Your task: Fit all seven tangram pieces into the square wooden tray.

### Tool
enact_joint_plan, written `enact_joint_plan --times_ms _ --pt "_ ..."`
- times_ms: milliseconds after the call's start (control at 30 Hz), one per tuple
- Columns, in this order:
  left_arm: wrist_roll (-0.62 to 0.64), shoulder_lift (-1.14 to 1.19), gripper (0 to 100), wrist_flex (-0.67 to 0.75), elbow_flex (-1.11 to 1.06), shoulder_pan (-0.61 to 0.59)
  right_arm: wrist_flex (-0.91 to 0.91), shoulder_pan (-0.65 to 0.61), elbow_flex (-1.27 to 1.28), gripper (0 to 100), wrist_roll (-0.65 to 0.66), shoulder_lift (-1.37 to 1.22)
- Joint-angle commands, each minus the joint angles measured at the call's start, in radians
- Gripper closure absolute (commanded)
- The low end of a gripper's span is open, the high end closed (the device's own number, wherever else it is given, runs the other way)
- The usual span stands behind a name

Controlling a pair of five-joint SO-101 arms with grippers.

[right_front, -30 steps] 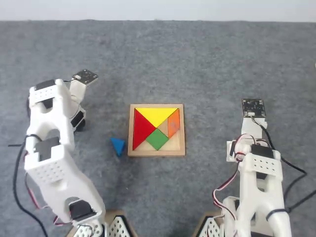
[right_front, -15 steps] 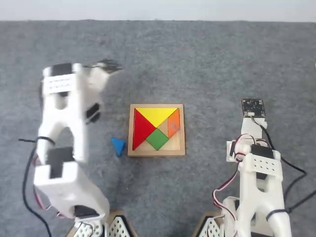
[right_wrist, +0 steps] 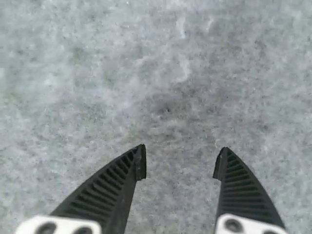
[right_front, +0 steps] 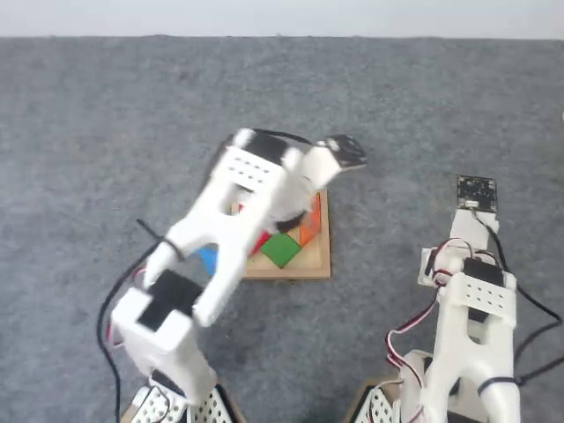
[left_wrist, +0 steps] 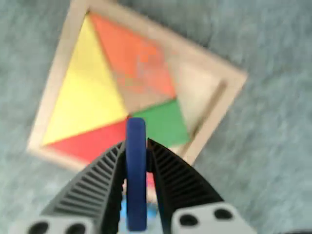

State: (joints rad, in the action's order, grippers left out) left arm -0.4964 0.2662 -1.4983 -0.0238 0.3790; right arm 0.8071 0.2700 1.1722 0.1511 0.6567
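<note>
The square wooden tray [left_wrist: 220, 95] lies under my left gripper [left_wrist: 135, 146], which is shut on a dark blue piece [left_wrist: 136, 175] held on edge. The tray holds a yellow triangle [left_wrist: 83, 95], an orange piece [left_wrist: 136, 58], a green square [left_wrist: 163, 124] and a red triangle [left_wrist: 90, 145]; bare wood shows beside the green square. In the high view the left arm [right_front: 238, 203] reaches across the tray [right_front: 304, 269]. A light blue triangle [right_front: 208, 258] lies on the carpet just left of the tray. My right gripper [right_wrist: 180, 163] hangs open over bare carpet.
Grey carpet covers the whole table. The right arm [right_front: 467, 282] stands at the right, well apart from the tray. Open carpet lies beyond the tray and between the tray and the right arm.
The left arm has swung from the far left of the table to the right, and now stands over the tray. The right arm has shifted slightly to the right.
</note>
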Motion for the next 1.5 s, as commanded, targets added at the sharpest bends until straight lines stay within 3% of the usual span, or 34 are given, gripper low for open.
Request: enact_joint_plan --times_ms 0,400,633,933,1200,1467 --pt "0.143 0.104 99 0.118 0.039 0.048 -0.008 0.015 -0.064 75.7 -0.02 0.008" --pt "0.258 0.265 98 0.137 0.147 0.089 -0.008 0.01 -0.064 75.7 -0.017 0.008" --pt "0.284 0.265 81 0.103 0.148 0.117 -0.008 -0.002 -0.064 75.7 -0.017 0.005" --pt "0.288 0.163 81 0.097 0.143 0.107 -0.008 -0.016 -0.063 75.7 -0.015 0.002" --pt "0.281 -0.009 81 0.002 0.142 0.091 -0.008 -0.016 -0.063 75.7 -0.015 0.001" --pt "0.288 -0.002 81 0.083 0.145 -0.015 -0.008 -0.016 -0.063 75.7 -0.015 0.001"
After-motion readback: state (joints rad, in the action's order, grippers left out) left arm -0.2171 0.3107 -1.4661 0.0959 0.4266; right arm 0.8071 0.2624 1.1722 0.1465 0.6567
